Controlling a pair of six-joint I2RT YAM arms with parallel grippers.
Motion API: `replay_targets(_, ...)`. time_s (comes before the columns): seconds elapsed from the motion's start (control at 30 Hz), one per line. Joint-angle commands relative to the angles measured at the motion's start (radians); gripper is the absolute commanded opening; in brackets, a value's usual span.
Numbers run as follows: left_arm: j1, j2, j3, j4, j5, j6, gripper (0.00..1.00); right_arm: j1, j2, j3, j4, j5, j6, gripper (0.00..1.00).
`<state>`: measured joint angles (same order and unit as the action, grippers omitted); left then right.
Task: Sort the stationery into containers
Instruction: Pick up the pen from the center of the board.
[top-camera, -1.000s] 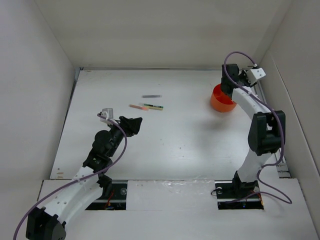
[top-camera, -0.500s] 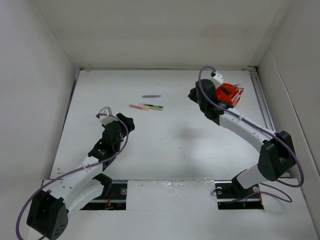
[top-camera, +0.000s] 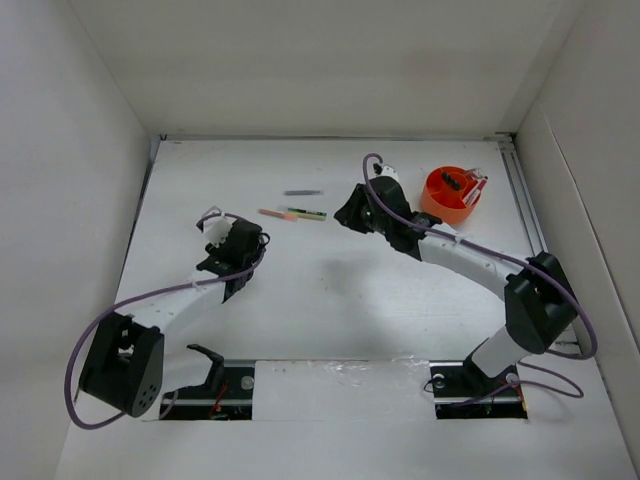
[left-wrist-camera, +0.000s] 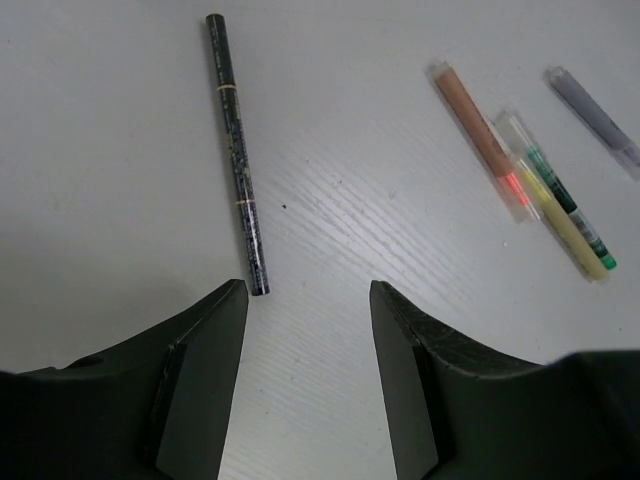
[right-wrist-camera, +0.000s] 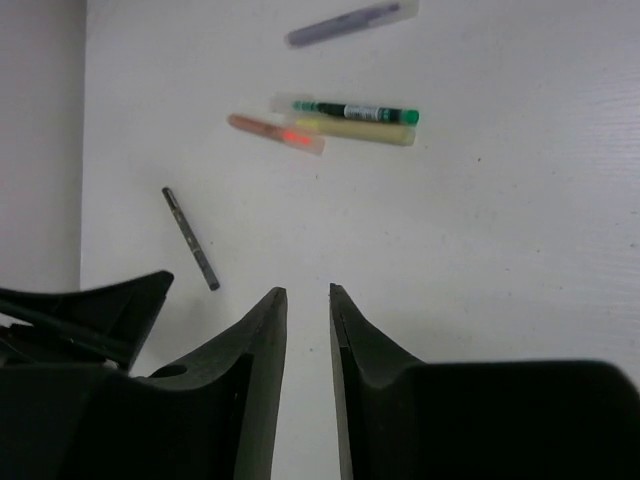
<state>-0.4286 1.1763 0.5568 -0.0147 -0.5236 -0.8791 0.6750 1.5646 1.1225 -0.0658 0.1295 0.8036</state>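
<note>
The orange organiser (top-camera: 440, 205) stands at the back right with dark and pink items in it. A pink pen (top-camera: 270, 214), a green-yellow marker (top-camera: 306, 213) and a grey stick (top-camera: 302, 192) lie at the back centre. My left gripper (top-camera: 240, 243) is open and empty; in the left wrist view (left-wrist-camera: 308, 290) a dark slim pen (left-wrist-camera: 237, 150) lies just ahead of its left finger, with the pink pen (left-wrist-camera: 478, 125), marker (left-wrist-camera: 560, 200) and grey stick (left-wrist-camera: 598, 115) further right. My right gripper (top-camera: 348, 211) is narrowly open and empty (right-wrist-camera: 306, 290), short of the pens (right-wrist-camera: 355, 120).
White walls close in the table (top-camera: 330, 290) on the left, back and right. A purple cable (top-camera: 130, 305) loops beside the left arm. The tip of the left gripper's finger (right-wrist-camera: 110, 305) shows at the lower left of the right wrist view.
My right arm has swung left from over the organiser to the table's middle, close to the pens. My left arm has folded back, its gripper still near the dark pen.
</note>
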Motion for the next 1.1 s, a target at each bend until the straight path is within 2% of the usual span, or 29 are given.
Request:
replay_targets(0.0, 0.005, 0.038, 0.096, -0.056, -0.099, -0.052, 0.48, 0.005, 0.038, -0.013, 0.06, -0.073, -0.007, 0.31)
replay_targets(0.1, 0.046, 0.09, 0.121, -0.025, -0.099, -0.064, 0.48, 0.005, 0.063, -0.023, 0.09, -0.111, 0.002, 0.32)
replay_targets(0.2, 0.157, 0.155, 0.147, -0.025, -0.056, -0.055, 0.46, -0.005, 0.089, -0.032, 0.099, -0.122, 0.002, 0.32)
replay_targets(0.23, 0.224, 0.169, 0.161, -0.025, -0.011, -0.043, 0.44, -0.005, 0.089, -0.032, 0.1, -0.122, 0.011, 0.32)
replay_targets(0.37, 0.313, 0.2, 0.17, 0.016, 0.016, -0.029, 0.44, -0.014, 0.098, -0.032, 0.11, -0.142, 0.011, 0.32)
replay_targets(0.43, 0.326, 0.21, 0.16, 0.06, 0.027, -0.018, 0.44, -0.014, 0.098, -0.032, 0.11, -0.154, 0.011, 0.32)
replay_targets(0.6, 0.326, 0.26, 0.137, 0.142, 0.175, 0.012, 0.44, -0.014, 0.107, -0.032, 0.11, -0.154, 0.011, 0.32)
replay_targets(0.67, 0.326, 0.272, 0.114, 0.174, 0.21, 0.025, 0.41, -0.014, 0.107, -0.032, 0.11, -0.154, 0.011, 0.32)
replay_targets(0.8, 0.284, 0.272, 0.072, 0.212, 0.22, 0.045, 0.42, -0.014, 0.117, -0.032, 0.11, -0.165, 0.011, 0.34)
replay_targets(1.07, 0.284, 0.329, 0.083, 0.2, 0.295, 0.065, 0.41, -0.014, 0.126, -0.032, 0.11, -0.165, 0.011, 0.34)
